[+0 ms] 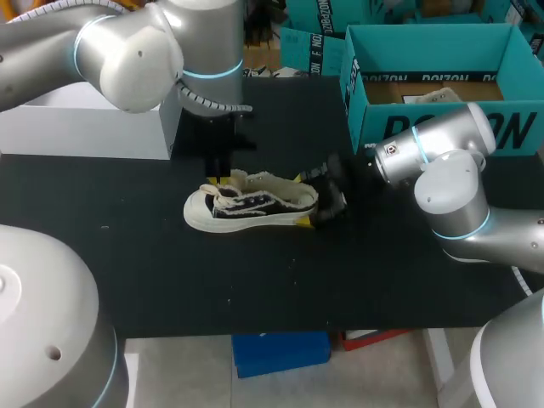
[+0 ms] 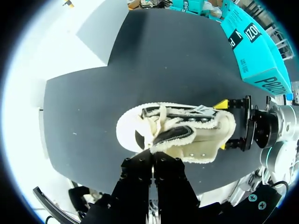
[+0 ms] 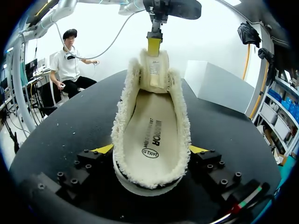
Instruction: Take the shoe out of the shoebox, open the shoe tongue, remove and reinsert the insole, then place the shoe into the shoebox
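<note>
**Colleague:** Shoe [image 1: 251,208] position, and why are you holding it like that?

**Me:** It sits on its sole mid-frame in the head view, outside the shoebox [image 1: 510,127] at the upper right. My right gripper [image 3: 152,150] is clamped on the heel [image 3: 149,184] from both sides, which I judge pins it to the table [image 1: 255,289]. My left gripper [image 2: 153,158] is pinched closed on the tongue [image 3: 154,70], holding it up so the insole [image 3: 150,135] lies exposed.

**Colleague:** Counts?

**Me:** One shoe, one open shoebox, one insole seated inside, and two grippers, both occupied. There is also one white box [image 1: 85,127] at the left. I reckon one hand must let go to reach the insole.
</note>
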Available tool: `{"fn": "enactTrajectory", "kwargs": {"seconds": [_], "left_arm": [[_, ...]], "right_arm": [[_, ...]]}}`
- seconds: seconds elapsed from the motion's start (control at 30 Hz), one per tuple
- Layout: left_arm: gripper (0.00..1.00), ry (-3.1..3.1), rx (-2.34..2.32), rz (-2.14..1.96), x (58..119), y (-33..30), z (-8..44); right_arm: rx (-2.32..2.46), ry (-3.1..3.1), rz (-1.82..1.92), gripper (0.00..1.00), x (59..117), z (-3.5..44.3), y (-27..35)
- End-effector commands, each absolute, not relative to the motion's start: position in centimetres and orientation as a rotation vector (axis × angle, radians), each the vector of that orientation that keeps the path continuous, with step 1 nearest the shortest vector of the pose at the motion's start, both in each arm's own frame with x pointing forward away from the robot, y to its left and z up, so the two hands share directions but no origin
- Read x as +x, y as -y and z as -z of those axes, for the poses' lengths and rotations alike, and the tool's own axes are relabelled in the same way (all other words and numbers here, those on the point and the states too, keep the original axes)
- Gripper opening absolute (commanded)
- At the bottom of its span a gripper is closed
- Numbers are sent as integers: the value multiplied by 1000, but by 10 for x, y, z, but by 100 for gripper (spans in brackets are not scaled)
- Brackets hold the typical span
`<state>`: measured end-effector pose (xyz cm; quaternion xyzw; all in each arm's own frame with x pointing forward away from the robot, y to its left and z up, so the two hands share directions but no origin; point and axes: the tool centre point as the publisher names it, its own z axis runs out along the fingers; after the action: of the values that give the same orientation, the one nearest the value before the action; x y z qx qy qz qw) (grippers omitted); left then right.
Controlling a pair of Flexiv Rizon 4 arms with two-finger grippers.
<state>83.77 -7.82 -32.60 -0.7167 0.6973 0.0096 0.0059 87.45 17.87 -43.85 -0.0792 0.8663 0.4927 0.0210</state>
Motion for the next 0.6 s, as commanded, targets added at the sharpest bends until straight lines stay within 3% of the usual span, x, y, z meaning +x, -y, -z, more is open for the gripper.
{"fn": "enactTrajectory", "kwargs": {"seconds": [0.03, 0.6], "left_arm": [[0, -2198, -2274, 42, 835, 66, 331], [0, -2165, -2386, 84, 829, 49, 358]], "right_arm": [[-243, -2688, -1524, 0, 876, 444, -183], [-243, -2688, -1524, 0, 876, 444, -183]]}}
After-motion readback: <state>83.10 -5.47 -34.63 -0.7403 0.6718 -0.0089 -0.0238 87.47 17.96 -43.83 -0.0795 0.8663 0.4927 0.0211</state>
